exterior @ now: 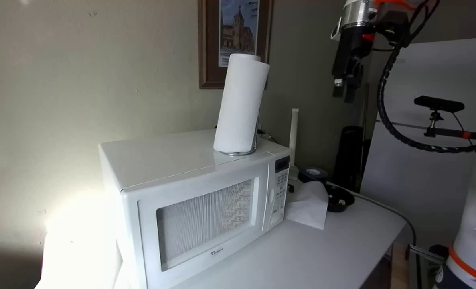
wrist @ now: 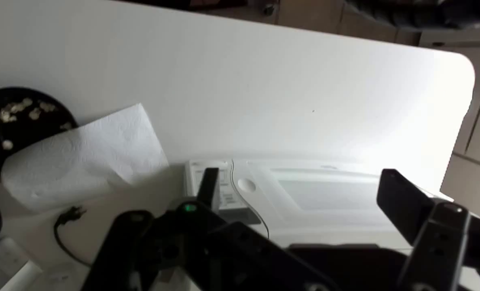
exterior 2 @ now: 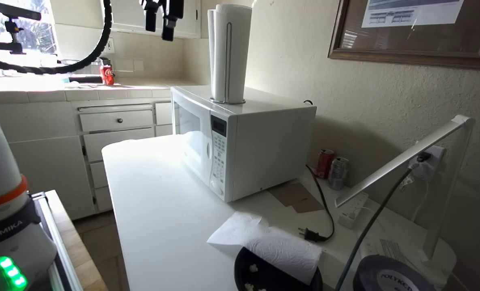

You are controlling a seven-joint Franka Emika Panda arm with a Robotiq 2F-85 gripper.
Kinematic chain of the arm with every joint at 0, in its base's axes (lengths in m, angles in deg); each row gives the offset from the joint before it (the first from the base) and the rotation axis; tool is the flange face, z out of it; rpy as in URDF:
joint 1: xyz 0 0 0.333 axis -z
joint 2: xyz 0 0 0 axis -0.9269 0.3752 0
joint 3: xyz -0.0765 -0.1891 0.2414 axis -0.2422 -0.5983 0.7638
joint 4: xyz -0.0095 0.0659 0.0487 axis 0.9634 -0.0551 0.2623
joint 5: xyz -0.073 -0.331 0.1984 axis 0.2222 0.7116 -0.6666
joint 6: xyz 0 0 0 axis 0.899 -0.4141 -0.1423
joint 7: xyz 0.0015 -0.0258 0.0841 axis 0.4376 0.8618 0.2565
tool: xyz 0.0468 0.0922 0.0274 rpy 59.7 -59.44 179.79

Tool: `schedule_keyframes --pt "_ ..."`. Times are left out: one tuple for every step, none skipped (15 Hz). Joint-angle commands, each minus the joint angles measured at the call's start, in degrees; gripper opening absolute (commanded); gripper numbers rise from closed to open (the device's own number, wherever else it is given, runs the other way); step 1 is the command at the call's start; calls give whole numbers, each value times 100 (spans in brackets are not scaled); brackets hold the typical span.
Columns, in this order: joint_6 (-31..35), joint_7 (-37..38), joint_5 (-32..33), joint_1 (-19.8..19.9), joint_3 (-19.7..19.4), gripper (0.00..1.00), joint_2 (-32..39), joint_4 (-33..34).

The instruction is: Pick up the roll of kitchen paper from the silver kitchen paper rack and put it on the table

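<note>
The roll of kitchen paper [exterior: 242, 104] is a white cylinder standing on the silver rack [exterior: 238, 153], on top of the microwave. The roll [exterior 2: 240, 52] and the rack's thin wire [exterior 2: 228, 64] also show in an exterior view; both are out of sight in the wrist view. My gripper [exterior: 344, 93] is open and empty, in the air apart from the roll; it also shows in an exterior view [exterior 2: 159, 30]. In the wrist view its fingers [wrist: 298, 181] are wide apart. The white table [exterior: 302, 253] lies below and also shows in the wrist view [wrist: 231, 81].
The white microwave [exterior 2: 268, 153] stands on the table against the wall. Nearby are a black bowl [exterior 2: 244, 266] of popcorn pieces, a crumpled paper sheet [exterior 2: 284, 246], a tape roll [exterior 2: 393, 279], a white lamp [exterior 2: 405, 157], a plug cable [exterior 2: 324, 206] and two cans [exterior 2: 324, 163].
</note>
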Motion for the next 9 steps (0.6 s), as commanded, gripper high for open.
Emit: schedule_keyframes --pt "632 -32 272 43 308 100 12 354" --pt "894 -63 316 5 370 100 23 424" --pt "1122 -55 351 -20 440 100 53 498" --pt "1413 -78 370 -58 503 100 65 511" --pt "1640 -73 396 -77 561 100 87 552" --pt "1909 -75 413 -103 607 100 105 573" --pt "2142 -72 407 -129 639 100 137 610" --pt "2384 -84 386 -163 655 100 190 649" --pt "2557 -56 379 -174 684 100 255 701"
